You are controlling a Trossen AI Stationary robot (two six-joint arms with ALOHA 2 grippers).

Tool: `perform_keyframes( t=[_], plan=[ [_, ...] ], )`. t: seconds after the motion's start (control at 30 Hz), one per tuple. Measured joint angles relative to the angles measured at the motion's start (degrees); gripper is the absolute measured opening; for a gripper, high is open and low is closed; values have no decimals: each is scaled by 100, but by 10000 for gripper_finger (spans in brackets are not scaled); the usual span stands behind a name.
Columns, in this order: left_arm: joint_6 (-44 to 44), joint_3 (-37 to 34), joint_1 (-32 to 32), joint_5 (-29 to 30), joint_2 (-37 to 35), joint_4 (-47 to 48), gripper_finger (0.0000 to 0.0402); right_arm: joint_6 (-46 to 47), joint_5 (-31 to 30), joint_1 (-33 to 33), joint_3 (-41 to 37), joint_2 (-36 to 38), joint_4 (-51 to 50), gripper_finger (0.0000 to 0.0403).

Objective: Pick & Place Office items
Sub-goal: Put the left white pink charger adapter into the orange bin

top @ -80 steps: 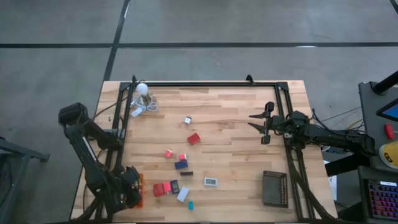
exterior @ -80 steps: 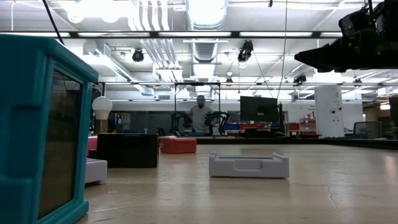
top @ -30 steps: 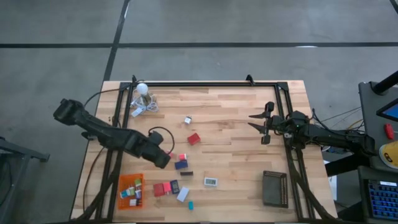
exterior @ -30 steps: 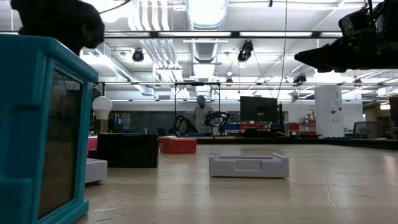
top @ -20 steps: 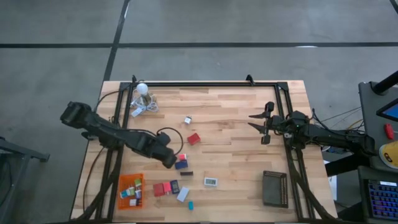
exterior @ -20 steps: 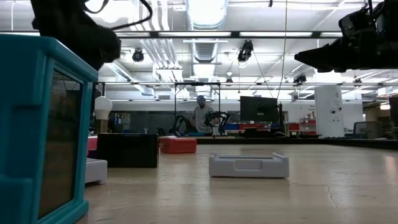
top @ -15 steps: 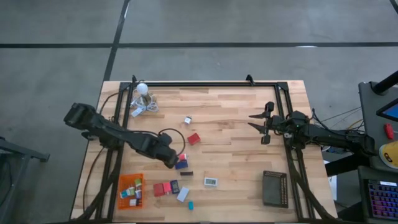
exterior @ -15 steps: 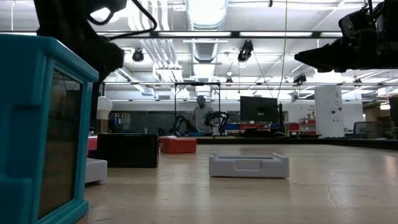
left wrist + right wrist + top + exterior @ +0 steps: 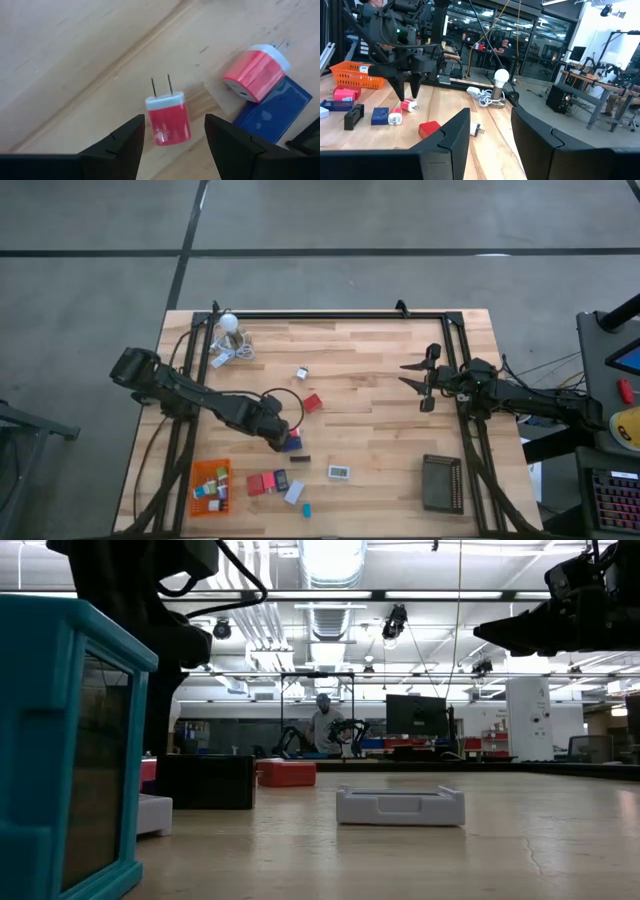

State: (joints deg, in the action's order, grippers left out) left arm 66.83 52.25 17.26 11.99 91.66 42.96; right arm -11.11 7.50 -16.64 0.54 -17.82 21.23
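My left gripper (image 9: 280,434) (image 9: 174,131) is open and hangs over a small red plug with a white cap and two prongs (image 9: 168,119), which lies flat on the wood. One finger stands on either side of the plug, apart from it. A second red plug (image 9: 256,73) lies against a navy block (image 9: 272,114). More small office items lie near the table's near edge: red (image 9: 258,484), black (image 9: 281,479), white (image 9: 339,472), teal (image 9: 307,509). My right gripper (image 9: 425,386) (image 9: 490,140) is open and waits above the table's right side.
An orange tray (image 9: 199,476) holding several small pieces sits at the near left corner, and a black ribbed tray (image 9: 442,482) at the near right. A white bulb with coiled cord (image 9: 229,323) stands far left. A red block (image 9: 312,402) lies mid-table.
My left arm has reached farther toward the table's right, away from the orange tray, and its gripper has come down over the red plug. In the low view the arm has dropped deeper into the picture. Nothing on the table has moved.
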Motion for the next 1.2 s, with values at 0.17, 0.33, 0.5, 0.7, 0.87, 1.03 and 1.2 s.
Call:
perform_keyframes(
  t=[0.17, 0.33, 0.5, 0.7, 0.87, 1.03, 1.2],
  plan=[
    [0, -4, -23, 132, 183, -50, 213, 0, -1, 0, 0, 0, 0, 139],
    [0, -7, -48, 131, 380, -93, 213, 0, 1, 0, 1, 0, 0, 139],
    [0, -9, -55, 128, 513, -99, 212, 0, -1, 0, 0, 0, 0, 139],
    [0, -7, -66, 128, 702, -133, 211, 0, 0, 0, 0, 0, 0, 139],
    [0, -9, -66, 108, 685, -178, 211, 0, 1, 2, 2, 1, 1, 139],
    [-28, -9, -70, 85, 675, -274, 206, 0, 0, 0, 0, 2, 0, 139],
    [-43, -9, -70, 86, 675, -304, 171, 0, 0, 0, 0, 2, 1, 139]
  ],
)
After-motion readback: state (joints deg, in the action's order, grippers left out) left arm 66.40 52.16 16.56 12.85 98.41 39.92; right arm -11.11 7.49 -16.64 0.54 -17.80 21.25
